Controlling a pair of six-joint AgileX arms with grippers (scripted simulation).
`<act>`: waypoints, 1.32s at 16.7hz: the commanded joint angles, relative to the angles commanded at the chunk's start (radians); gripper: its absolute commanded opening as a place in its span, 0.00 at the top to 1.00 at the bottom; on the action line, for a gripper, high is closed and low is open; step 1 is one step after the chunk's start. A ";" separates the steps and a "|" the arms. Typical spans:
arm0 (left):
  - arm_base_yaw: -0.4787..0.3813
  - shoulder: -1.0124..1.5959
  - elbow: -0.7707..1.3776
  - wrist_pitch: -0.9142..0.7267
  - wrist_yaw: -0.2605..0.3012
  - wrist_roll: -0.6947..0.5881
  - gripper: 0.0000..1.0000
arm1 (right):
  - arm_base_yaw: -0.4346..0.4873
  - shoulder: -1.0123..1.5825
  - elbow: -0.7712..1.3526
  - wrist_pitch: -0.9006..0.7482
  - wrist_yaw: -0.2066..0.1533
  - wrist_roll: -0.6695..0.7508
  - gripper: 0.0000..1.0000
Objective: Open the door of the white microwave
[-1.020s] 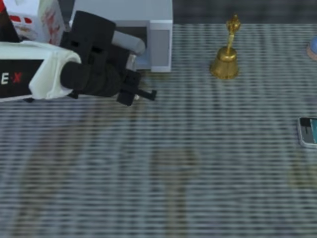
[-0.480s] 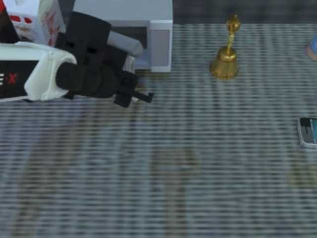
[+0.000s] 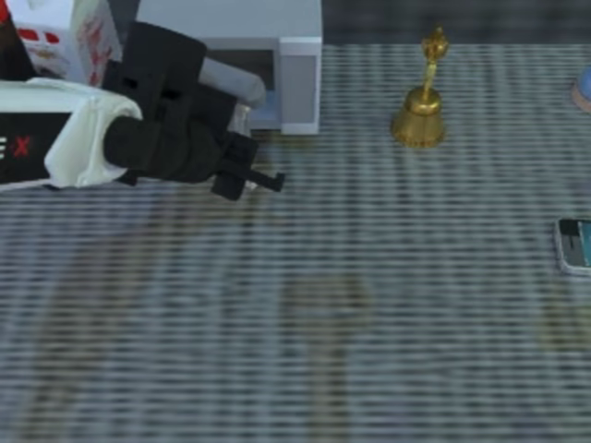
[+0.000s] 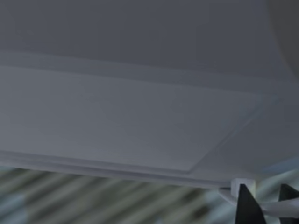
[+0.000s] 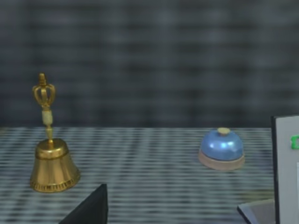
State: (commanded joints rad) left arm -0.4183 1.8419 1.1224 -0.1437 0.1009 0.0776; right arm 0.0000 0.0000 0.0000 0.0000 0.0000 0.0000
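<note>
Left gripper (image 3: 247,177) sits at the front-left corner of the white microwave (image 3: 242,28), at the table's far left. Fingers (image 4: 244,205) straddle the slim white handle, appear closed on it. The door (image 4: 121,121) is swung partly out. Right gripper: out of top view, finger state can't tell. Farther right: brass bell (image 3: 422,92), phone (image 3: 574,245). Behind the arm: carton (image 3: 66,35).
</note>
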 joint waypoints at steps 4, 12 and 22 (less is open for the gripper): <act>0.000 0.000 0.000 0.000 0.000 0.000 1.00 | 0.000 0.000 0.000 0.000 0.000 0.000 0.00; -0.008 0.001 0.001 -0.001 0.008 -0.005 1.00 | 0.000 0.000 0.000 0.000 0.000 0.000 0.00; 0.032 -0.025 -0.031 -0.005 0.064 0.076 1.00 | 0.000 0.000 0.000 0.000 0.000 0.000 0.00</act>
State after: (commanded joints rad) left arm -0.3865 1.8164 1.0912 -0.1485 0.1646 0.1535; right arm 0.0000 0.0000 0.0000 0.0000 0.0000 0.0000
